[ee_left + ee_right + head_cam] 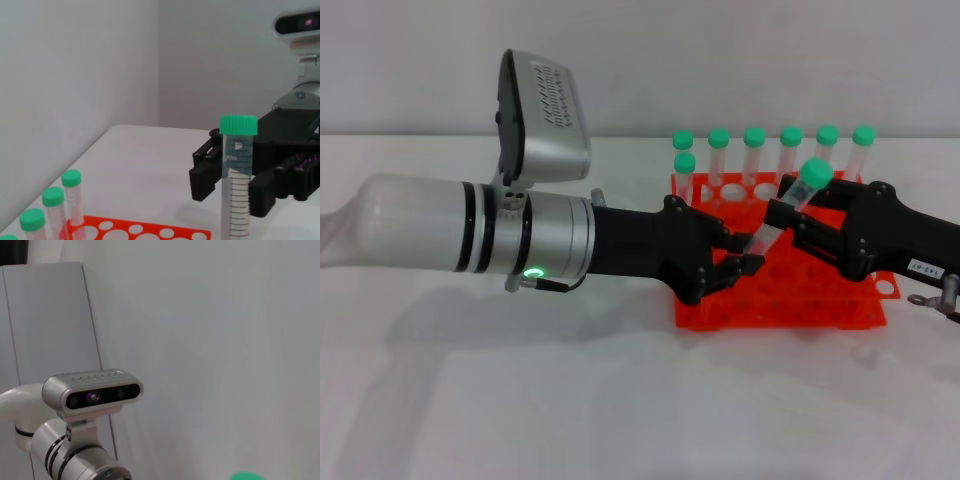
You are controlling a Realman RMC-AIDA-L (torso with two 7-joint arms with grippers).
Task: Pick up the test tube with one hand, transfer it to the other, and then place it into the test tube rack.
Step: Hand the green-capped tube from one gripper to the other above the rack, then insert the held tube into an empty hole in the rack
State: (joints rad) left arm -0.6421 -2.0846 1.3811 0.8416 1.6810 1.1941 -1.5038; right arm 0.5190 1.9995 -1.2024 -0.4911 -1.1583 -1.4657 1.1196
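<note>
One test tube (785,211) is tilting above the test tube rack (820,300), cap toward 1 o'clock. Left gripper (745,252) fingers are gripping its lower end, right gripper (800,215) fingers closing around its upper part. Seven capped tubes (754,150) are standing at the rack's 12 o'clock edge.

Test tube (782,212): clear, green cap, tilted above the orange-red test tube rack (790,305), lower end at left end effector (738,254), upper part by right end effector (802,212). Seven capped tubes stand in rack's far rows.

Left hand (745,252), right hand (798,222) fingertip-close
</note>
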